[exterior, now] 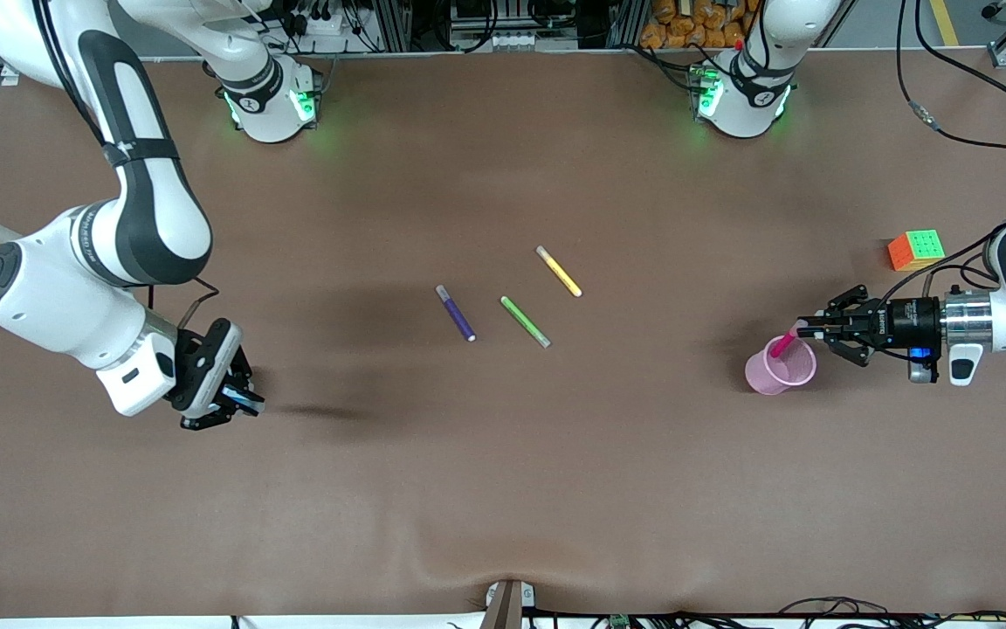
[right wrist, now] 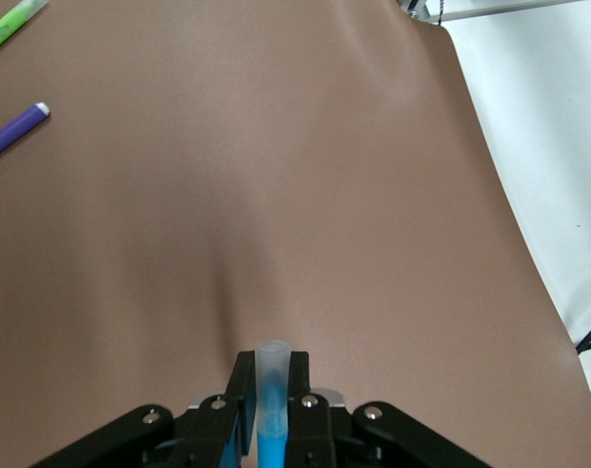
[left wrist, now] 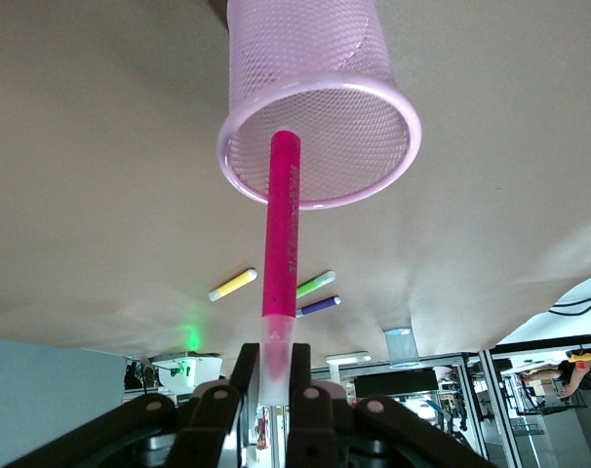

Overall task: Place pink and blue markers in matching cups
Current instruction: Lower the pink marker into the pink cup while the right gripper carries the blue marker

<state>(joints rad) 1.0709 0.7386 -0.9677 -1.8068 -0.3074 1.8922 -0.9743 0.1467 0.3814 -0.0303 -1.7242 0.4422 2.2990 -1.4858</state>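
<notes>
Right tool [exterior: 237, 404] clamped shut on blue marker [right wrist: 269, 409], high over bare table [exterior: 503, 489] at right arm's end; marker's long axis ran along fingers, pale tip outward; blue cup not in view. Left tool [exterior: 809, 330] gripped pink marker [exterior: 785, 342] by pale end, coloured end slanting down inside pink cup [exterior: 781, 367]; not yet released. Purple marker [exterior: 456, 313], green marker [exterior: 526, 321], yellow marker [exterior: 559, 271] lay mid-table, farther off.

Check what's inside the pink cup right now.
The pink marker reaches into the pink cup, its pale end clamped in the left gripper. The wrist view shows only mesh wall around it. The marker's end inside the cup is visible.
</notes>
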